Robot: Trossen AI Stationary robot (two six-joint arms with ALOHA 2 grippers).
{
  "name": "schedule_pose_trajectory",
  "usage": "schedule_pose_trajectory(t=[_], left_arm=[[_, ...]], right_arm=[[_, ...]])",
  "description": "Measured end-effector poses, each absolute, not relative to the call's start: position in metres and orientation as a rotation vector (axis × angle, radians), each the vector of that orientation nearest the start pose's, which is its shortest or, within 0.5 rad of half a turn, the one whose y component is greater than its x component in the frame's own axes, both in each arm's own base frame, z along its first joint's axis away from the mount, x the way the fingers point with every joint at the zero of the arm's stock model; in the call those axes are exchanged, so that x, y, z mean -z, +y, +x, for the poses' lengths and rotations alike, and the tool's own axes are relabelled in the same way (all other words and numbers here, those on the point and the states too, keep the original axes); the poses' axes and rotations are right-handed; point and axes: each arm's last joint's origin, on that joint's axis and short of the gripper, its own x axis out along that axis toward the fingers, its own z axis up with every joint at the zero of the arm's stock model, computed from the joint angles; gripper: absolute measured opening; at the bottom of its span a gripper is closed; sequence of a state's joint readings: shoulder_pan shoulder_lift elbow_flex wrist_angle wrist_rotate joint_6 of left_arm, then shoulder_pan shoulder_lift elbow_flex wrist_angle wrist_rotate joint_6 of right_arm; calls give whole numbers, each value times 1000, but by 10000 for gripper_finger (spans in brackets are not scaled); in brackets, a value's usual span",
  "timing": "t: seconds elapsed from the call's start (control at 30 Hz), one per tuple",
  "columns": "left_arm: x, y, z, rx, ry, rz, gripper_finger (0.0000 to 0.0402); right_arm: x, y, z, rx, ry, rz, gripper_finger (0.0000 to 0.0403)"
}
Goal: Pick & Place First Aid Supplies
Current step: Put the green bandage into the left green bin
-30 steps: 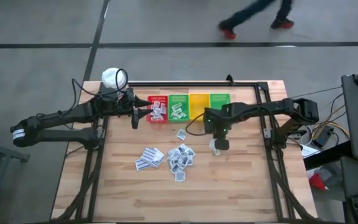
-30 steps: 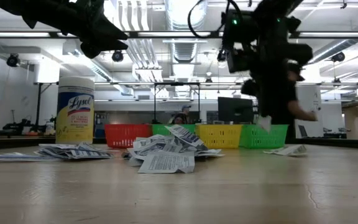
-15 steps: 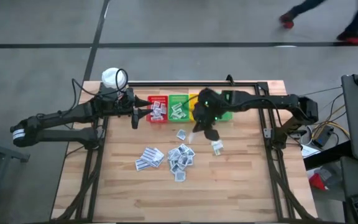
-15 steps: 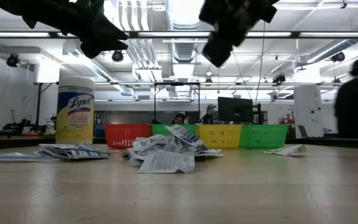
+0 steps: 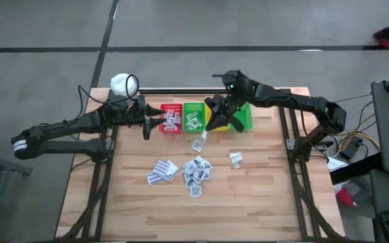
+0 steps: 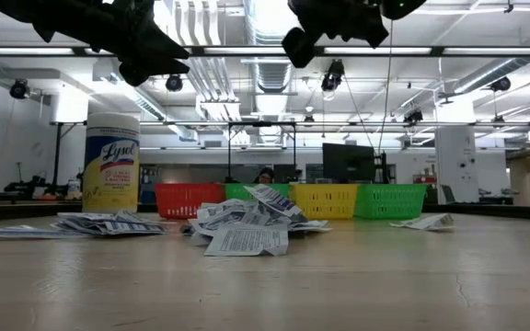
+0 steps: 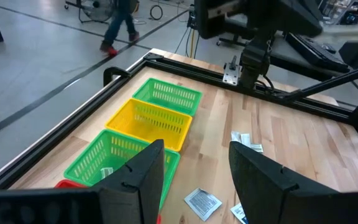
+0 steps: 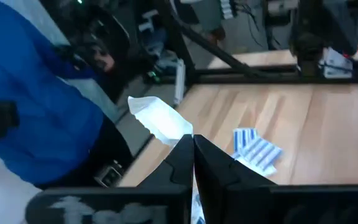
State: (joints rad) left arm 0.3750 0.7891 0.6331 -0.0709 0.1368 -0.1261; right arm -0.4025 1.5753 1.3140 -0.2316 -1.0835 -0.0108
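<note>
Loosely heaped on the worktop's (image 5: pixel 262 202) middle, the sachets (image 5: pixel 196 170) look feather-light, thin and limp, best pinched by an edge. Farther back, the right tool (image 5: pixel 216 116) hangs over the yellow bin (image 5: pixel 215 108), fingers closed on one white sachet (image 8: pixel 160 118). At far left, the left tool (image 5: pixel 155 121) waits open and empty beside the red bin (image 5: pixel 171 108).

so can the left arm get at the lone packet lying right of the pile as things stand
Probably not easily. The left tool hangs open over the red bin, and the lone packet lies across the table beyond the pile. Nothing blocks it, but the right tool is nearer.
</note>
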Motion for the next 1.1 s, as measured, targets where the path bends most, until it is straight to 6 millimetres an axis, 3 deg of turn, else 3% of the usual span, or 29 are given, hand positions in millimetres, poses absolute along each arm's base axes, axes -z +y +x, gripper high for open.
schedule_pose_trajectory(t=[0.13, 0.33, 0.43, 0.6, 0.77, 1.1], left_arm=[[-290, 62, 168, -250, 205, -183, 175], [-290, 62, 168, -251, 205, -183, 175], [-290, 62, 168, -251, 204, -182, 174], [-290, 62, 168, -251, 204, -183, 175], [-291, 62, 168, -252, 203, -186, 175], [-290, 63, 169, -258, 206, -187, 175]], right_arm=[[-324, -118, 326, -604, 369, 330, 8], [-315, -132, 333, -86, 450, 218, 8], [-302, -142, 340, 70, 501, 169, 8], [-277, -156, 360, 116, 579, 221, 8], [-246, -171, 377, 272, 806, 262, 8], [-221, -192, 412, 254, 1087, 296, 8]])
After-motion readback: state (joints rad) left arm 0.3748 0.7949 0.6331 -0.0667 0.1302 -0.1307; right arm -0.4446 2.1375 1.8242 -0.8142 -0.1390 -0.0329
